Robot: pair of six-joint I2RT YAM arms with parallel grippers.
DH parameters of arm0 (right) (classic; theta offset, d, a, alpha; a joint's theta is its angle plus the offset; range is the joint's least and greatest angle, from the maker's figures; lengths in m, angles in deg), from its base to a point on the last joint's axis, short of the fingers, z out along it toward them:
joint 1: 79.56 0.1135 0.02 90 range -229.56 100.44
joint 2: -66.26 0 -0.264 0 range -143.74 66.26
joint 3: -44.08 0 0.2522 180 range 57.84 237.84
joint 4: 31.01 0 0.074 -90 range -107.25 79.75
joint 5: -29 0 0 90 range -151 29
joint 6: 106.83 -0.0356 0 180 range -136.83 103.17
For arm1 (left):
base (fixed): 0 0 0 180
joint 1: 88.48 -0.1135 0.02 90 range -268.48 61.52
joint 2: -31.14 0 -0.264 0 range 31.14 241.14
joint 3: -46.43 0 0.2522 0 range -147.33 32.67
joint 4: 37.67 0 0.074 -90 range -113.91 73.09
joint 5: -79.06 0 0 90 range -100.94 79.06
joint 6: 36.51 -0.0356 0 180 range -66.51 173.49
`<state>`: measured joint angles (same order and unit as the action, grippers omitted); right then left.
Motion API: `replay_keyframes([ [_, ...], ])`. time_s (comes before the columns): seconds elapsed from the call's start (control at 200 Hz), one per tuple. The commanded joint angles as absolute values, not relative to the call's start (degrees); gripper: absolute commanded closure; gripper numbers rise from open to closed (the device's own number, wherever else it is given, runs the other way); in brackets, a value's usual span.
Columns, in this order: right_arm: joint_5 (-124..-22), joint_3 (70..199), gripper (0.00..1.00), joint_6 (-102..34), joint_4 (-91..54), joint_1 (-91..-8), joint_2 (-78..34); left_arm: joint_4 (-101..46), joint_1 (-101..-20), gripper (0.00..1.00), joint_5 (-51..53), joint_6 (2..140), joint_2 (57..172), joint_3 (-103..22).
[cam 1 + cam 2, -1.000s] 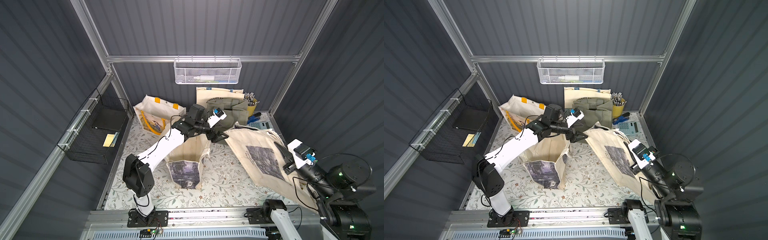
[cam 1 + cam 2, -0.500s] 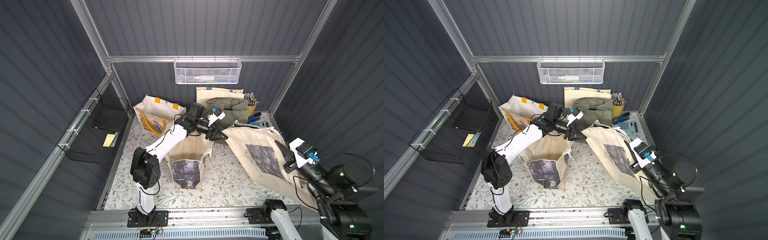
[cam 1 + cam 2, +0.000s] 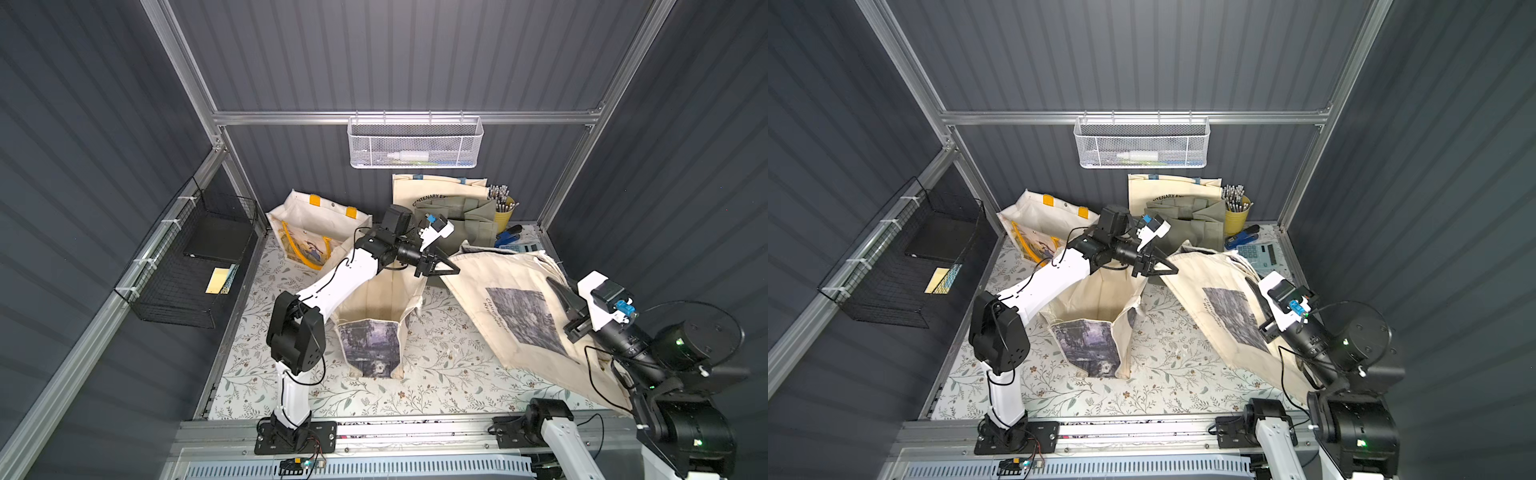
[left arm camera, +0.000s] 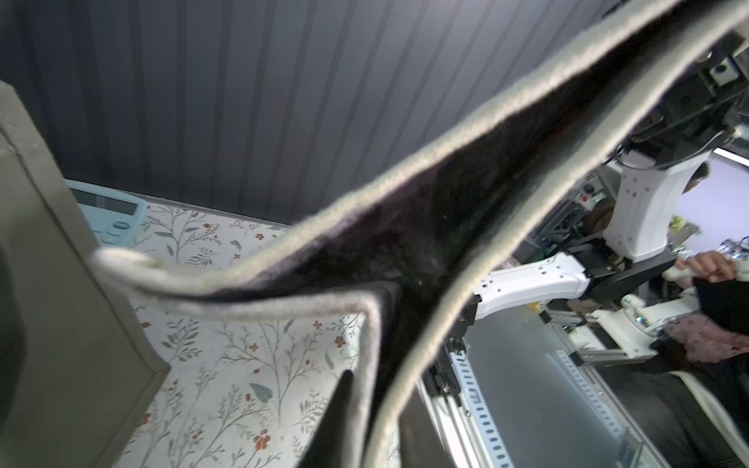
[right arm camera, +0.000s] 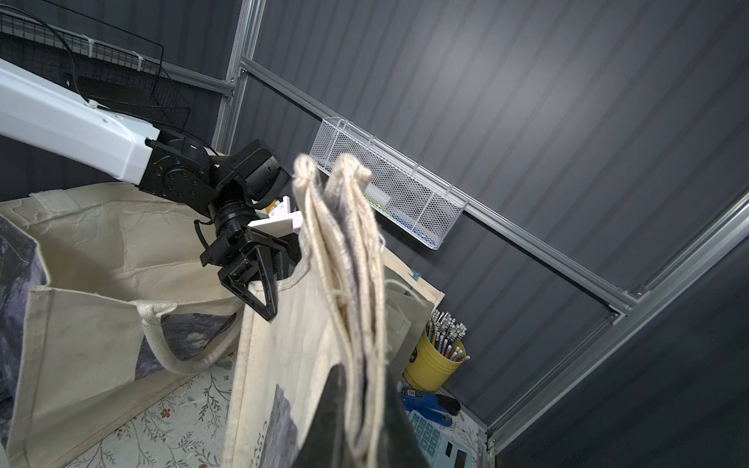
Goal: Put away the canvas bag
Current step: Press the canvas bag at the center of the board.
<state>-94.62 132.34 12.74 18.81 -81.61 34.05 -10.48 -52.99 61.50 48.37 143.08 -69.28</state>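
Now my left gripper pinches the cream printed canvas bag by a bottom corner, right gripper by its handles; uneven pulling could slip it

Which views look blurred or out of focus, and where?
Left wrist: the hem of the canvas bag, close to the lens, is soft; right wrist: the handles are clear, the dark finger by the lens blurred; both top views: crisp, evenly lit.

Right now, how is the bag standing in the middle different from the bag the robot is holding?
The standing bag sits open; the held bag is flat, stretched between the left tool and right tool. The standing bag's picture is purple; the held bag's is grey. Both are cream canvas.
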Motion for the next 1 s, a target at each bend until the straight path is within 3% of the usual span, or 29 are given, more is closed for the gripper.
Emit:
replay_keyframes([
  [0.0,-95.0,131.4,1.00,11.7,13.1,-81.5,34.9,-16.3,-51.5,1.00,64.2,44.5,141.2,-65.9],
  [0.095,-92.0,129.5,1.00,12.1,12.8,-81.5,35.4,-19.1,-50.7,1.00,61.6,39.1,137.8,-61.3],
  [0.49,-83.9,112.9,1.00,4.9,2.1,-81.5,41.4,-41.8,-50.7,1.00,46.8,39.5,125.5,-41.4],
  [0.816,-74.0,102.3,1.00,2.1,-3.9,-81.5,47.7,-42.4,-47.6,1.00,36.8,34.5,121.7,-35.1],
  [0.991,-77.7,102.2,1.00,3.4,-4.4,-81.5,47.7,-42.0,-45.1,1.00,31.6,27.8,120.7,-33.4],
])
